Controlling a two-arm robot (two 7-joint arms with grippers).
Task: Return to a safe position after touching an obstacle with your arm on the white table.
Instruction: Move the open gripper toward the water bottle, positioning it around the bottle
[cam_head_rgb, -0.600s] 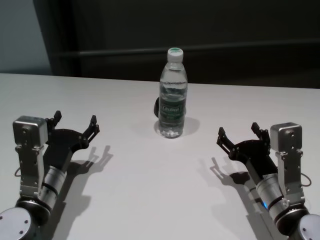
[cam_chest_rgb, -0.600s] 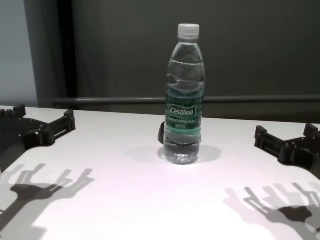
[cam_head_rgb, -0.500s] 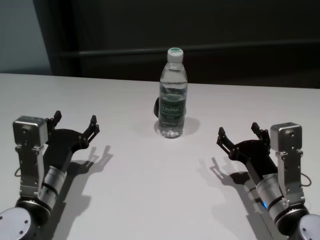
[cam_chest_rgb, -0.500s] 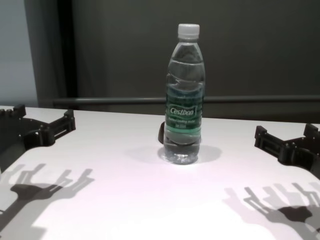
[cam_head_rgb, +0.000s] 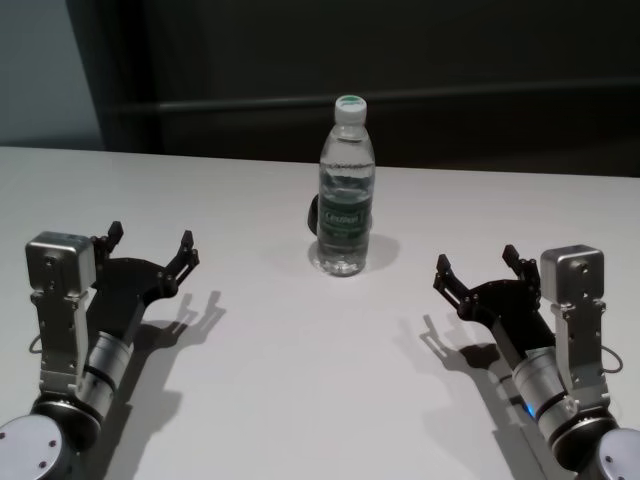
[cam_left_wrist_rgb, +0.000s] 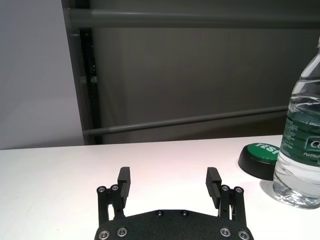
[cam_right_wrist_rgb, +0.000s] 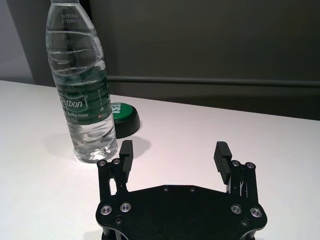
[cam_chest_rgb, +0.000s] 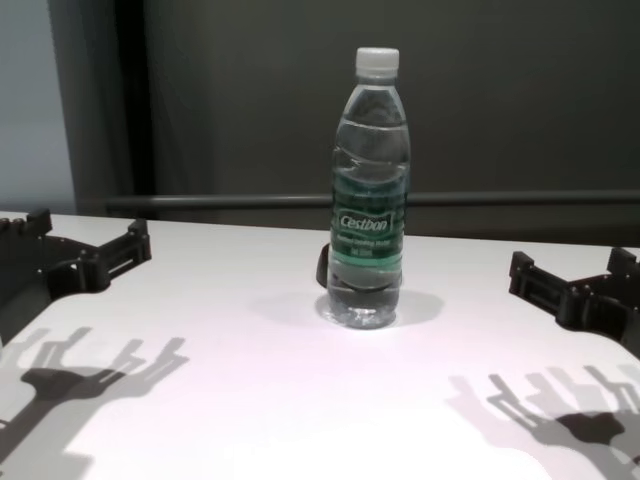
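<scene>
The water bottle (cam_head_rgb: 346, 192) is standing upright mid-way across the white table (cam_head_rgb: 300, 380), well apart from both arms; left gripper (cam_head_rgb: 150, 245) and right gripper (cam_head_rgb: 478, 266) are hovering low, fingers spread, holding nothing. A careless inward sweep is risking toppling it

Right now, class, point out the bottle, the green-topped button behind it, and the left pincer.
bottle (cam_chest_rgb: 369, 232), chest view, on its green label.
button (cam_right_wrist_rgb: 121, 119), right wrist view, on its black side wall.
left pincer (cam_head_rgb: 150, 244), head view, midway between the open fingertips.
</scene>
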